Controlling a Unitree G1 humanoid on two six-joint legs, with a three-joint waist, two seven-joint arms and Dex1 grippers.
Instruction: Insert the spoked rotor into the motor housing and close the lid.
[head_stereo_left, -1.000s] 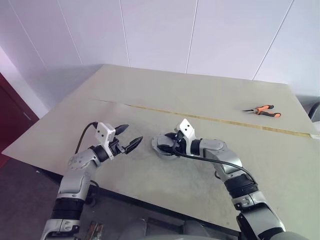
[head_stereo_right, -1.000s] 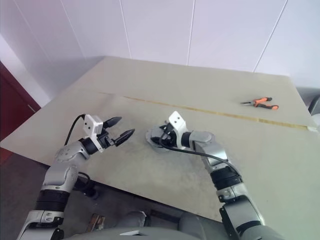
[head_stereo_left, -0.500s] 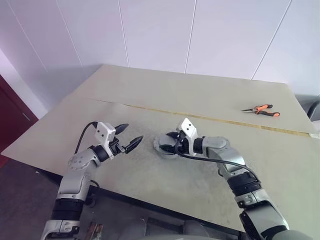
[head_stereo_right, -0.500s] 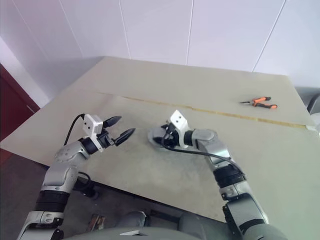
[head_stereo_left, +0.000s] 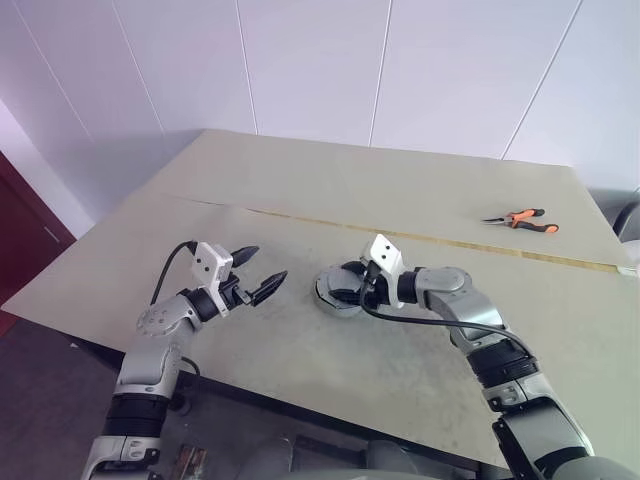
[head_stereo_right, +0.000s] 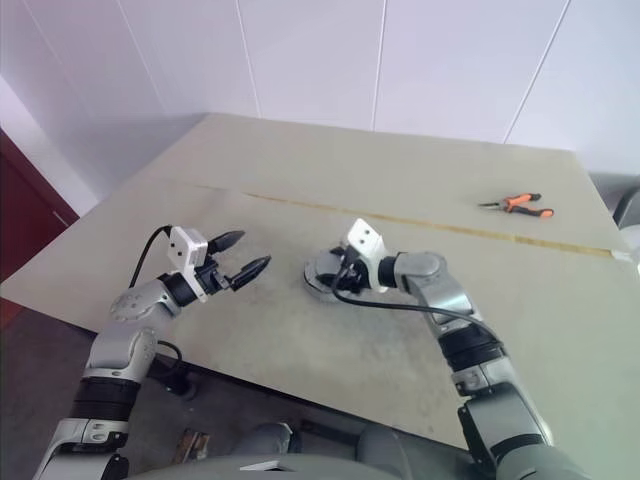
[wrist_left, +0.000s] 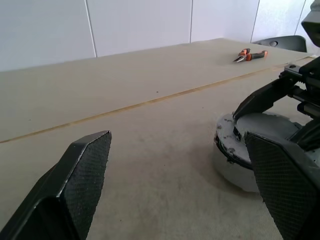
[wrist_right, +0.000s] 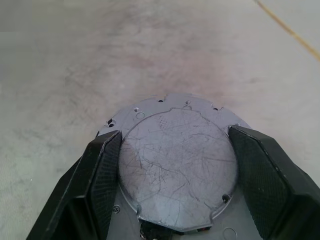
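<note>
Bare table (head_stereo_left: 300, 190) lay open left, far and near of the motor housing (head_stereo_left: 340, 292). Its right side was blocked by the right gripper (head_stereo_left: 348, 288). Pliers (head_stereo_left: 523, 219) lay far right, well apart.

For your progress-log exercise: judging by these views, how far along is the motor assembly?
Done: nothing verifiable; the motor housing lies pale flat side up. In hand: the right gripper clasps it. Left: rotor insertion and lid closing; the left gripper hovers open, empty.

Scratched silvery motor housing (wrist_right: 177, 160), beige table (head_stereo_left: 400, 190), orange-handled pliers (head_stereo_left: 522, 219)
</note>
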